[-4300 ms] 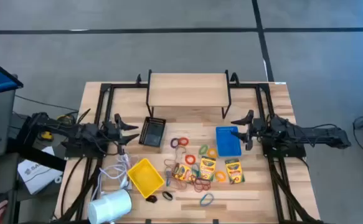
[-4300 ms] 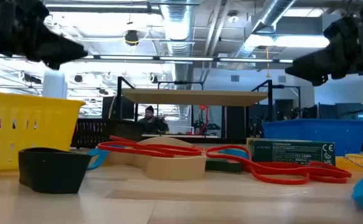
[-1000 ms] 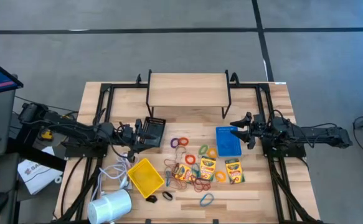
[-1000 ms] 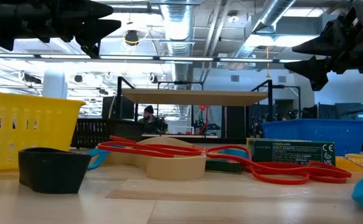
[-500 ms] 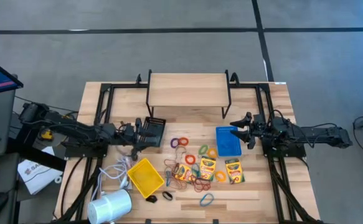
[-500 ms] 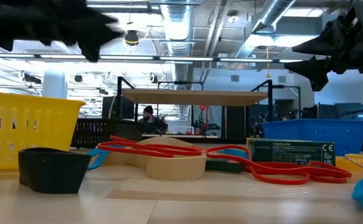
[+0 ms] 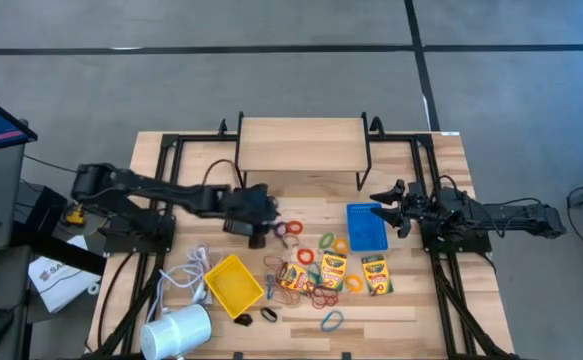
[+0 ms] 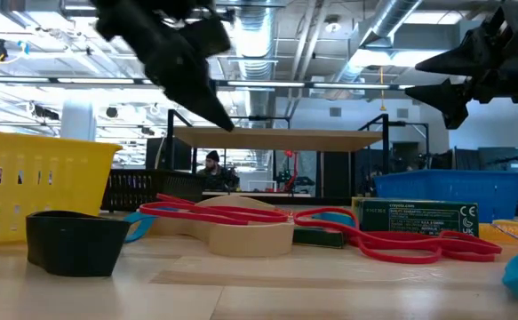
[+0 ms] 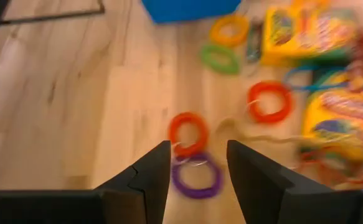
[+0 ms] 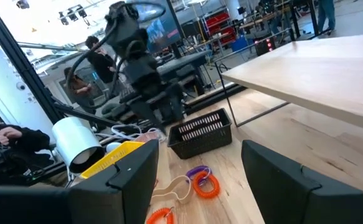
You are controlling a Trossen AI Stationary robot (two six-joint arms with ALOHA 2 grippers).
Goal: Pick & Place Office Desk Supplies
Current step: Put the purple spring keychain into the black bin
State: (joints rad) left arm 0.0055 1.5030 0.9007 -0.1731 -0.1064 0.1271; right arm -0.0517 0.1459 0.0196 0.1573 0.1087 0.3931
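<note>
Two dark fingers (image 9: 150, 180) of the left gripper (image 9: 198, 171) stand apart over a light wooden table (image 9: 63, 106), with a clear gap between them. In that gap lie an orange rubber band (image 9: 189, 132) and, just beside it and nearer the fingers, a purple rubber band (image 9: 196, 178); the two rings touch or nearly touch (blur makes it hard to say which). Farther off sit a red rubber band (image 9: 269, 101), a green rubber band (image 9: 220, 59) and a yellow rubber band (image 9: 229, 28). A crayon box (image 9: 306, 31) lies beyond the red ring, another crayon box (image 9: 340, 118) beside it. A blue bin (image 9: 190, 8) shows at the far edge.
</note>
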